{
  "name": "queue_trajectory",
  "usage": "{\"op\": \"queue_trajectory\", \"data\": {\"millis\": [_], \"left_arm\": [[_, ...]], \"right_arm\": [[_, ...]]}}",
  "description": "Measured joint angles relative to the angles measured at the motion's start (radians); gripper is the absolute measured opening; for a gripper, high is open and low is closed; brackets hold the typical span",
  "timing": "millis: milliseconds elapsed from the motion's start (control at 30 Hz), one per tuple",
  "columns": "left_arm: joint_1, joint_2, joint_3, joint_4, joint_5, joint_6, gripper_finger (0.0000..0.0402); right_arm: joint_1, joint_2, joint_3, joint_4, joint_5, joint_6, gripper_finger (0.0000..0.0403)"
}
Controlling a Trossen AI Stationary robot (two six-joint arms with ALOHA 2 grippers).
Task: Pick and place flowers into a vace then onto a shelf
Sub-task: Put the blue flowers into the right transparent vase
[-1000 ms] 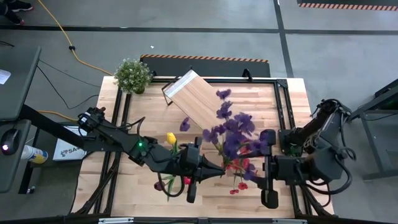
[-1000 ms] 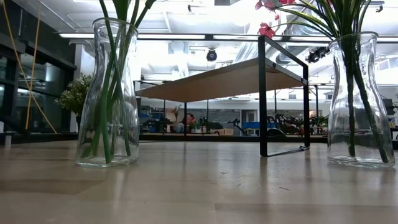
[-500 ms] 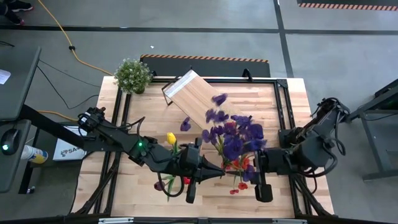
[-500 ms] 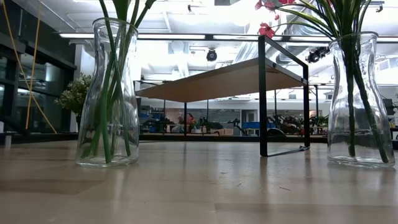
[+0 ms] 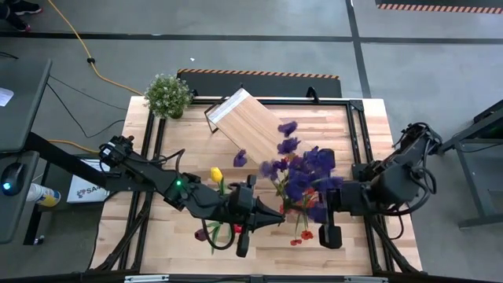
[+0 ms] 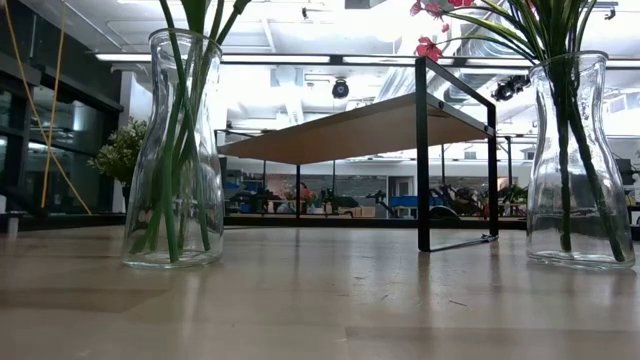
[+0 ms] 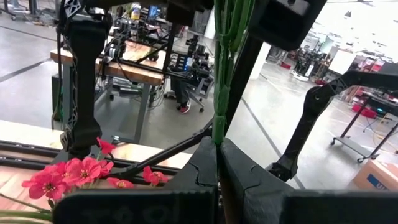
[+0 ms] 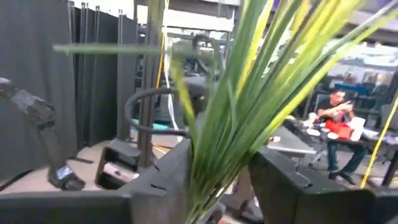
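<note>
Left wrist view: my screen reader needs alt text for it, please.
The left gripper is shut on green stems that rise out of frame. Red blossoms are beside it, with the other arm and a workshop behind.

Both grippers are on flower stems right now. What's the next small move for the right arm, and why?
Probably close on the purple spray's stems so the left gripper can let go. The right gripper has its fingers around a sheaf of green stems, and the blooms lean toward the shelf. The left gripper is shut on a green stem.
</note>
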Motion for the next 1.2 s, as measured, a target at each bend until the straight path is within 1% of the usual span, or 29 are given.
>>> {"op": "queue_trajectory", "data": {"millis": [167,333,367,433,500,600,633,700,800,933,1033,1200], "left_arm": [[0.000,0.000,0.000,-0.011,-0.003,-0.012,0.0031],[0.000,0.000,0.000,-0.016,-0.008,-0.019,0.0031],[0.001,0.000,0.000,-0.016,-0.008,-0.019,0.0031],[0.001,0.000,0.000,-0.016,-0.008,-0.020,0.0031],[0.001,0.000,0.000,-0.016,-0.008,-0.024,0.0031],[0.002,0.000,0.000,-0.015,-0.009,-0.026,0.0033],[0.002,0.000,0.000,-0.015,-0.011,-0.027,0.0040],[0.002,0.000,0.000,-0.016,-0.017,-0.041,0.0068],[0.001,0.000,0.000,-0.015,-0.018,-0.044,0.0118],[0.001,0.000,0.000,-0.015,-0.017,-0.044,0.0171],[0.001,0.000,0.000,-0.015,-0.013,-0.044,0.0198],[-0.003,0.000,0.000,-0.015,-0.002,-0.045,0.0223]], "right_arm": [[0.000,-0.001,0.000,0.025,0.003,-0.070,0.0095],[0.002,-0.001,0.000,0.025,0.002,-0.134,0.0023],[0.002,-0.001,0.000,0.026,0.001,-0.149,0.0014],[0.002,-0.001,0.000,0.026,0.005,-0.169,0.0011],[0.002,-0.001,0.000,0.026,0.039,-0.169,0.0016],[0.002,-0.001,0.000,0.020,0.077,-0.186,0.0008],[0.003,-0.001,0.000,0.019,0.080,-0.196,0.0007],[0.011,-0.001,0.000,0.021,0.106,-0.205,0.0009],[0.029,-0.004,-0.001,0.021,0.187,-0.252,0.0006],[0.074,-0.017,-0.001,0.029,0.306,-0.313,0.0006],[0.106,-0.036,-0.001,0.034,0.367,-0.356,0.0004],[0.167,-0.062,0.000,0.041,0.540,-0.418,0.0003]]}}
